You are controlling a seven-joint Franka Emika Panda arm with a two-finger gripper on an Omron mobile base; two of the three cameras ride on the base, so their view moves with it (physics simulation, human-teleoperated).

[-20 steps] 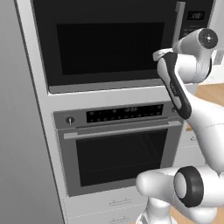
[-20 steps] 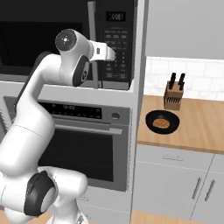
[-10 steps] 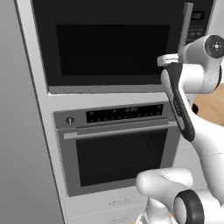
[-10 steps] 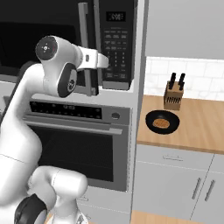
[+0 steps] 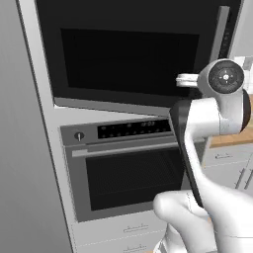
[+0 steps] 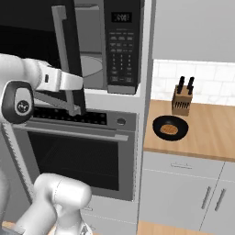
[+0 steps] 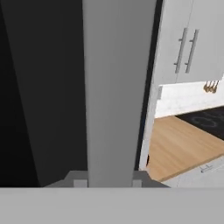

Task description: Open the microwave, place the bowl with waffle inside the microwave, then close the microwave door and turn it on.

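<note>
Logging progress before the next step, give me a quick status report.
Gripper on the door handle, fingers straddling the bar; closure unclear. Microwave door swung partly open. Bowl with waffle on the counter beside the knife block. Nothing in the way.

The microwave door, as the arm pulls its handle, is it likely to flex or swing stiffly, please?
The microwave door looks rigid, so it probably swings as one piece. Its smooth handle might slip through the jaws.
</note>
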